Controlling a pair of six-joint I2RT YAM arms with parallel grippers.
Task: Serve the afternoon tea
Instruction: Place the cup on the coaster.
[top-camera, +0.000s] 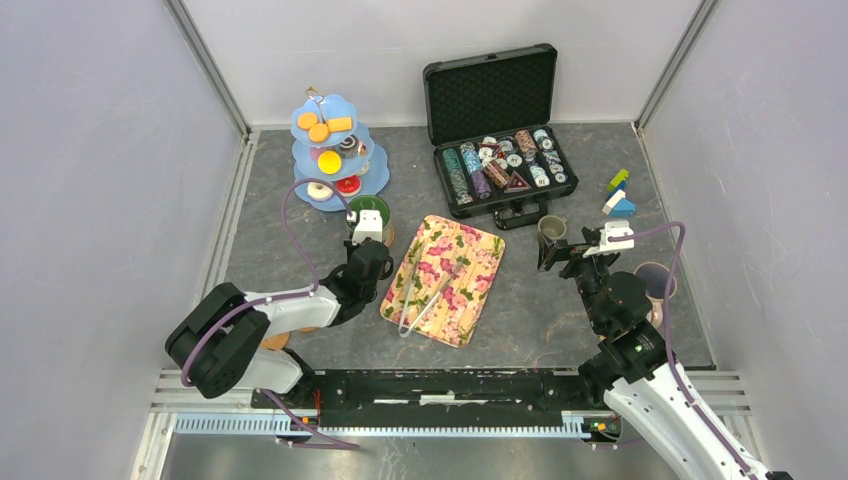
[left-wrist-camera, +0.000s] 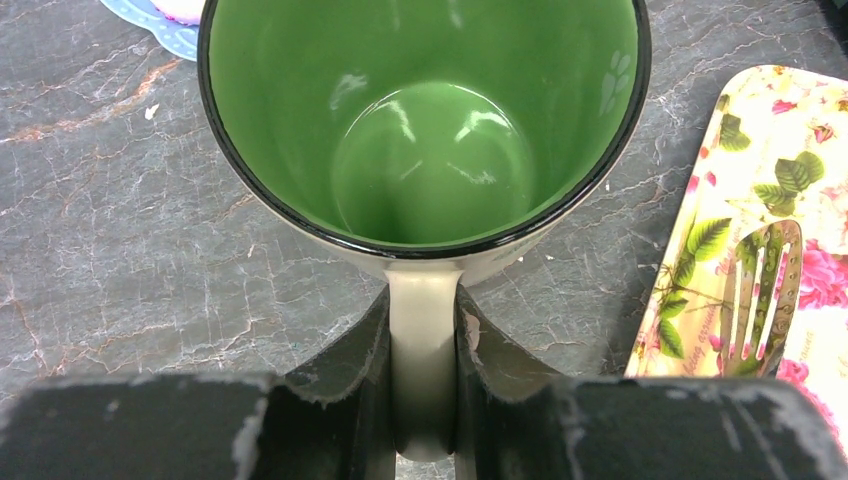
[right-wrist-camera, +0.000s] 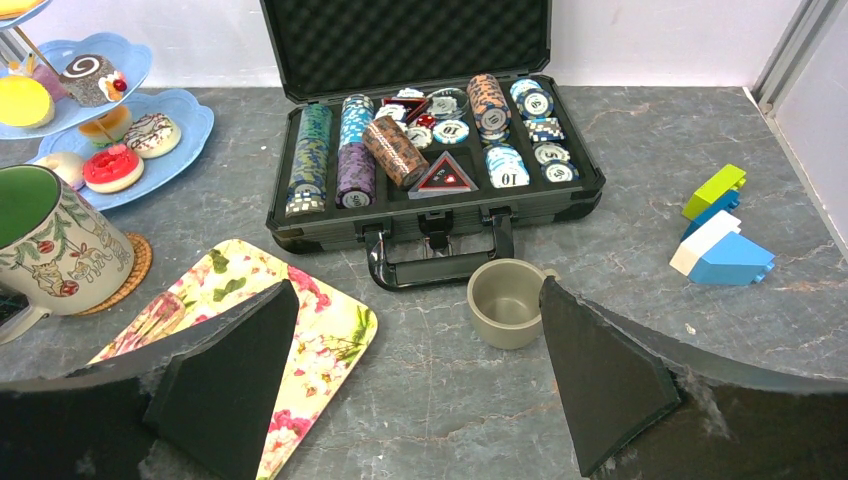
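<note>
Left wrist view: the green-lined mug (left-wrist-camera: 430, 150) fills the frame and its pale handle (left-wrist-camera: 424, 400) runs down between the two fingers.
Left claw: the left gripper (left-wrist-camera: 424, 345) is narrow, pinched on that handle from both sides.
Mug's place: left of centre on the table, standing on a woven coaster (right-wrist-camera: 128, 275), just left of the floral tray (top-camera: 470, 250).
Cakes: the blue tiered stand (right-wrist-camera: 195, 130) is just beyond the mug and carries donuts (right-wrist-camera: 112, 168), a swirl cake (right-wrist-camera: 92, 78) and orange-yellow biscuits (top-camera: 318, 128).
Other mugs: a small grey cup (right-wrist-camera: 508, 302) stands right of centre, just near of the case; a lilac mug (top-camera: 655, 280) is at the right, partly behind the right arm.
Right claw: the right gripper (right-wrist-camera: 416, 290) is wide and holds nothing, its fingers well above the small grey cup.
Tray: tongs (top-camera: 425, 290) lie on it.
Far side: an open black case (top-camera: 495, 90) holds poker chips (right-wrist-camera: 400, 150).
Far right: coloured blocks (right-wrist-camera: 715, 235) sit well apart from the mugs.
</note>
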